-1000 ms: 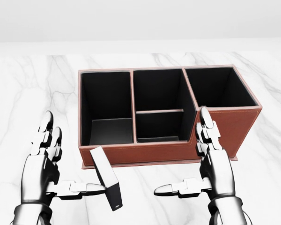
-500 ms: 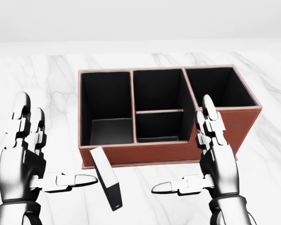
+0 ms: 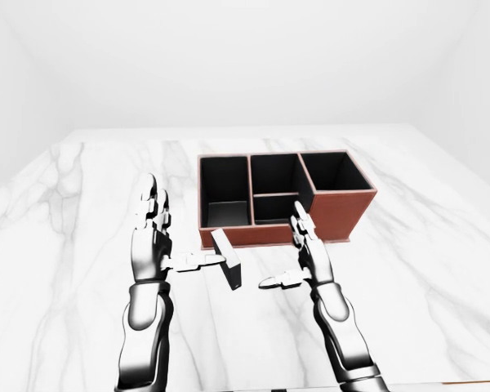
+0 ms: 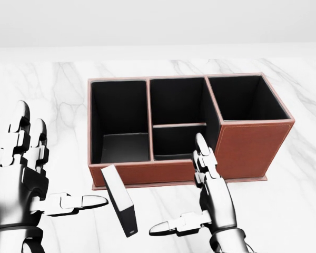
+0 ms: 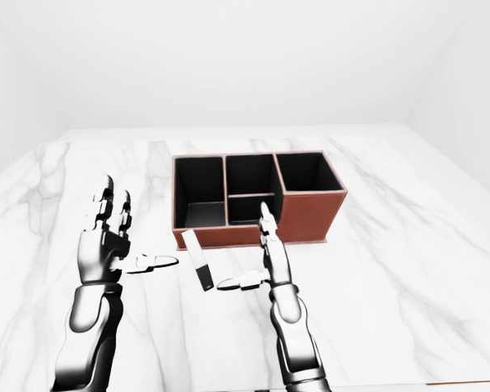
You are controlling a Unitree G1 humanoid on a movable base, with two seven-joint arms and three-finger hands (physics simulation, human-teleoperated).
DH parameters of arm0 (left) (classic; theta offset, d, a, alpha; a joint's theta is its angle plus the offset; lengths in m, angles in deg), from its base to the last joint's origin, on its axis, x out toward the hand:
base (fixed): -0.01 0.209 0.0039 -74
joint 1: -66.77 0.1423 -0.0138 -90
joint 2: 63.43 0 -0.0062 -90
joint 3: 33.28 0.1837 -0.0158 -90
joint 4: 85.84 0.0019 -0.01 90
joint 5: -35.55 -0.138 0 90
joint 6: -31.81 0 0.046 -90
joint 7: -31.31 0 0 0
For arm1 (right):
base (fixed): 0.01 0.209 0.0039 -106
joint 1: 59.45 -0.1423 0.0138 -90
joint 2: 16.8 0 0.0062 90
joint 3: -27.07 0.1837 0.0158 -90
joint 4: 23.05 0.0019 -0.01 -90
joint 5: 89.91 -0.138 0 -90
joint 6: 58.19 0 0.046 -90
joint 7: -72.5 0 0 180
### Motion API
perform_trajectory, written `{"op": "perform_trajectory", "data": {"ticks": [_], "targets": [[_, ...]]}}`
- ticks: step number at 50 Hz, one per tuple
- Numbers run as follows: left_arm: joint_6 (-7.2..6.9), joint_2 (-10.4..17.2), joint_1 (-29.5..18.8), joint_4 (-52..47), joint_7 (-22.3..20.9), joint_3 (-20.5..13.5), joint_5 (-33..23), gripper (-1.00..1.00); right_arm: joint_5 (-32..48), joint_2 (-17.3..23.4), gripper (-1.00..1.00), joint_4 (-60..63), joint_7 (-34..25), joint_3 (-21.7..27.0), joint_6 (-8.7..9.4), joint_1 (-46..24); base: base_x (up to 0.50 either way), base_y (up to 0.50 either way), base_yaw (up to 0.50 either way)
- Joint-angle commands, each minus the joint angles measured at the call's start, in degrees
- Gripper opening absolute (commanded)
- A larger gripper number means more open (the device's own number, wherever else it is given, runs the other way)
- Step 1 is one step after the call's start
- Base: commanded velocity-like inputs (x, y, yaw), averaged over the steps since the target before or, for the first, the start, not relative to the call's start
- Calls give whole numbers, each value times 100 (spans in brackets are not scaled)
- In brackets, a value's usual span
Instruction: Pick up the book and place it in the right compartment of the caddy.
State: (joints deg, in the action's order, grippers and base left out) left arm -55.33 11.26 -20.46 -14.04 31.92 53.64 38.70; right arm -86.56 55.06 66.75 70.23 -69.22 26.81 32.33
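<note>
A thin book [image 4: 120, 206] with a grey cover and dark spine stands tilted on the white marble table, just below the caddy's near wall in the head view. The brown caddy [image 4: 253, 150] has black insides: a left bin, a split middle bin and an empty right compartment [image 4: 246, 99]. My left hand [image 4: 55, 171] is open left of the book, its thumb tip close to the book's face. My right hand [image 4: 179, 190] is open to the right of the book, thumb pointing at it with a gap between. Neither hand holds anything.
The marble table [image 3: 82, 212] spreads wide on both sides of the caddy, and its far edge meets plain white walls. A dark flat floor piece [image 4: 125, 147] shows inside the caddy's left bin.
My right hand has moved left from the caddy's right end towards the book. My left hand drew back to the left, its thumb leaving the book. Book and caddy stayed put.
</note>
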Motion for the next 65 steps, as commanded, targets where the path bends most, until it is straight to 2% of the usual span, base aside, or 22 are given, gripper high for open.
{"op": "perform_trajectory", "data": {"ticks": [1, 3, 5, 10, 17, 22, 31, 34, 50, 65], "targets": [[-22, -20, -6, 170, -67, 29, -24, 100, 209, -113, 100, -838, 89, -265, 0, -51, 0, 0, 0], [-2, -20, -5, 190, -71, 27, -23, 100, 235, -133, 100, -863, 97, -311, 0, -42, 0, 0, 0], [-38, -22, 1, 150, -64, 32, -28, 100, 265, -154, 100, -953, 116, -350, 0, -63, 0, 0, 0], [59, -21, -5, 256, -75, 26, -30, 100, 349, -211, 100, -1017, 153, -482, 0, -60, 0, 0, 0], [79, -18, -9, 284, -81, 23, -26, 100, 473, -306, 100, -1237, 210, -664, 0, -97, 0, 0, 0], [126, -14, -20, 343, -92, 17, -19, 100, 489, -338, 100, -1278, 223, -701, 0, -137, 0, 0, 0], [108, -16, 1, 294, -86, 17, -20, 100, 558, -429, 100, -1690, 273, -743, 0, -289, 0, 0, 0], [157, -14, -12, 359, -94, 15, -22, 100, 602, -481, 100, -1753, 281, -777, 0, -335, 0, 0, 0], [29, -17, -6, 219, -87, 35, -38, 100, 754, -680, 100, -2305, 344, -789, 0, -686, 0, 0, 0], [52, -19, 9, 231, -102, 35, -38, 100, 947, -878, 100, -3377, 463, -651, 0, -1183, 0, 0, 0]]}}
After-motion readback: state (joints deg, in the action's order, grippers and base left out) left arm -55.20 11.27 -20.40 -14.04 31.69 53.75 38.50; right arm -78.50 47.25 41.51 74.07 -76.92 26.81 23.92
